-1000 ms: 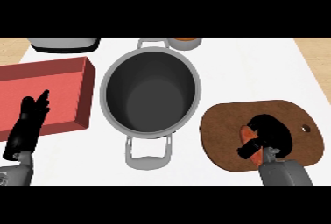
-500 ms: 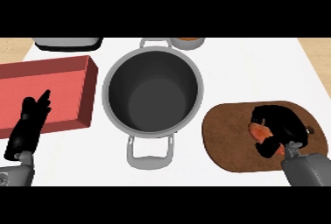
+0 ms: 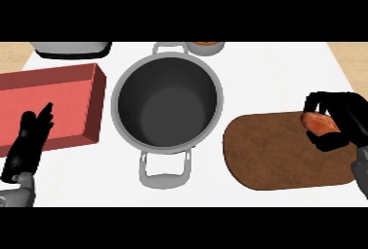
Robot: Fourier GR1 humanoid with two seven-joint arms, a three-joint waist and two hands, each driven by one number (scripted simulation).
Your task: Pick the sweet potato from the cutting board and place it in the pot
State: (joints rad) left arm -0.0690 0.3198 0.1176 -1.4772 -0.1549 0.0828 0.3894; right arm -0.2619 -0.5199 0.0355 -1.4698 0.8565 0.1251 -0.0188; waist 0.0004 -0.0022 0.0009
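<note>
Head view: the stubby orange-red sweet potato (image 3: 318,122), smooth-skinned with a paler patch, sits in the curled fingers and thumb of the black right hand (image 3: 347,114), at the far right corner of the brown rounded wooden cutting board (image 3: 280,155). The deep grey metal pot (image 3: 137,97), oval-looking with loop handles, stands just left of the board across bare white counter (image 3: 280,78). The left hand (image 3: 28,141) rests with straight fingers over the red rectangular tray (image 3: 57,82).

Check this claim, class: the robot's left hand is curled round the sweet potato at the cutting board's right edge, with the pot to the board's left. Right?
No: the head view shows the right hand curled round the sweet potato at the cutting board's right edge, with the pot to its left.
</note>
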